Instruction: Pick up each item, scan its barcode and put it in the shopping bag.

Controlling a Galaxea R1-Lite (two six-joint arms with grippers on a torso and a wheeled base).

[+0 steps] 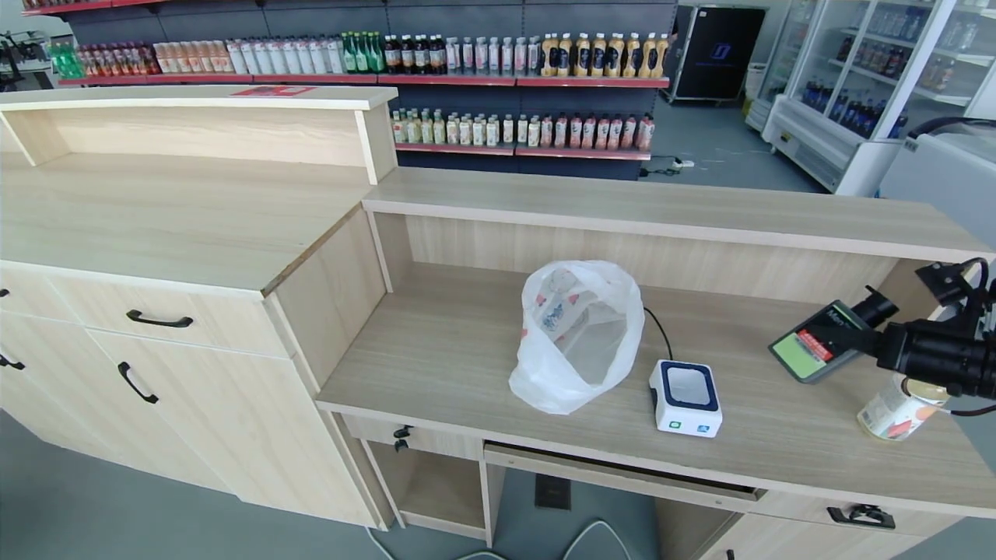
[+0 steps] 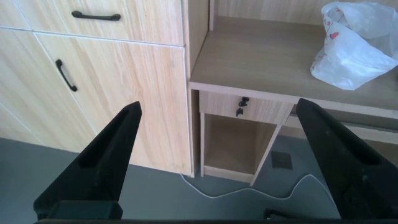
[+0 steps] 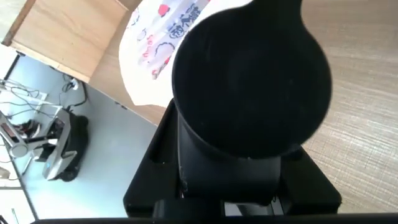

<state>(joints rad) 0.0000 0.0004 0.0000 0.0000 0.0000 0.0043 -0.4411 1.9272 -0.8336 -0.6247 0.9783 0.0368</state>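
- Left gripper (image 2: pixel 219 109): we record it low in front of the cupboard (image 2: pixel 112 68), over the grey floor (image 2: pixel 74 162). Its fingers (image 2: pixel 99 162) are spread wide with nothing between them.
- Surface (image 1: pixel 436 350): a pale wood desk top carrying the task's things, with a small keyed drawer (image 2: pixel 242 107) under its front edge.
- Barcode scanner (image 1: pixel 685 397): a white unit with a dark-framed window facing up, standing near the front edge of the surface. A black cable (image 1: pixel 660 330) runs from it towards the back.
- Cylindrical container (image 1: pixel 895 411): it stands upright on the surface at the robot's right, under the right arm.
- Right gripper (image 1: pixel 860 334): it is low over the right end of the surface. We see its fingers closed on one end of the pump bottle (image 1: pixel 813 346).
- Pump bottle: dark, with a green and red label. It is held tilted low at the surface and to the right of the scanner.
- Shopping bag (image 1: pixel 580 342): thin white plastic, mouth open, sitting just beside the scanner on its left. We note nothing inside it.
- Shelves (image 1: pixel 529 82): beyond the surface, across the aisle, stocked with rows of bottles (image 1: pixel 607 54).
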